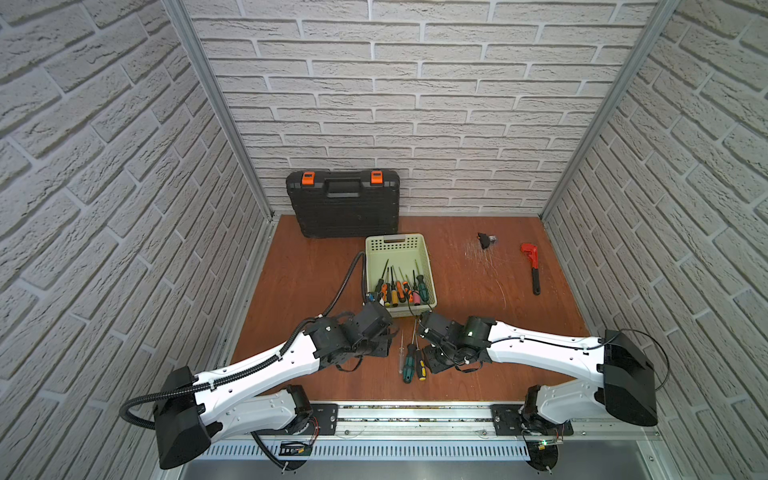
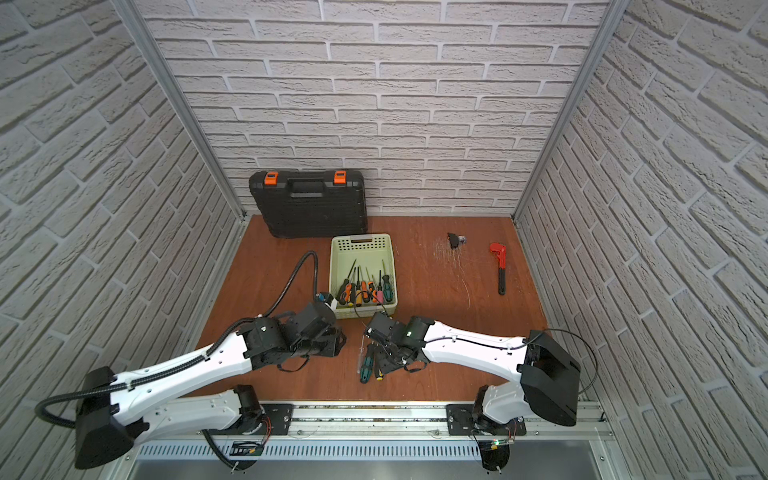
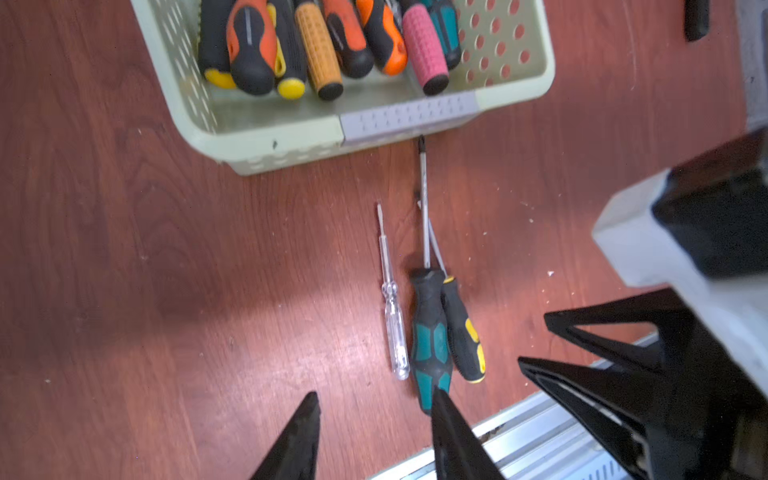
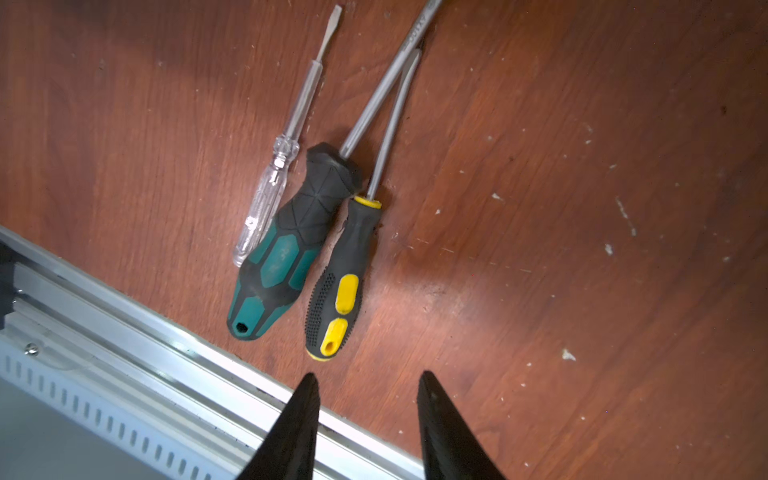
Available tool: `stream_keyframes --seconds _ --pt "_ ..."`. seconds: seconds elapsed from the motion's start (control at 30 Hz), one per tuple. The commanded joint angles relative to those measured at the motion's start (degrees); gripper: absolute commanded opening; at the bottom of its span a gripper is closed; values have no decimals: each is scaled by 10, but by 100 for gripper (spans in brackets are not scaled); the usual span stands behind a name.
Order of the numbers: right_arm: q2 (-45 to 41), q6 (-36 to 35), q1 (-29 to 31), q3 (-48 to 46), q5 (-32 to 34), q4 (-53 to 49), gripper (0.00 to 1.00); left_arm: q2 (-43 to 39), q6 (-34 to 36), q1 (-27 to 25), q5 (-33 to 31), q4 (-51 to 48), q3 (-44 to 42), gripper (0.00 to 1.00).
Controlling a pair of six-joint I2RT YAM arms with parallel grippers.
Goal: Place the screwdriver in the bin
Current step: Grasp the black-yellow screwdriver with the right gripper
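Three screwdrivers lie side by side on the wooden table, just in front of the bin: a clear-handled one [image 1: 401, 351] [image 3: 392, 324] [image 4: 266, 208], a teal and black one [image 1: 409, 365] [image 3: 430, 332] [image 4: 286, 249], and a black and yellow one [image 1: 421, 365] [image 3: 463, 332] [image 4: 345, 266]. The pale green bin [image 1: 395, 249] [image 2: 361, 245] [image 3: 291, 129] holds several screwdrivers. My left gripper [image 3: 375, 392] [image 1: 384, 345] hovers open to their left, nothing between its fingers. My right gripper [image 4: 368, 374] [image 1: 433, 359] is open just behind the yellow handle's butt, empty.
A black tool case [image 1: 343, 203] with orange latches leans on the back wall behind the bin. A red pipe wrench [image 1: 532, 266] and a small black part [image 1: 484, 240] lie at the right. An aluminium rail [image 1: 415, 411] borders the table's front edge, close to the handles.
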Motion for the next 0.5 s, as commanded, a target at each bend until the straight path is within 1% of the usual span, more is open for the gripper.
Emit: stream_keyframes --seconds 0.0,0.13,0.23,0.47 --pt "25 26 7 18 10 36 42 -9 -60 -18 -46 37 -20 45" --pt "58 40 12 21 4 48 42 -3 -64 -23 -51 40 -25 45" --pt "66 52 14 18 5 61 42 -4 -60 -23 -61 35 -24 46" --pt "102 60 15 34 10 51 42 -10 -54 -19 -66 27 -23 47"
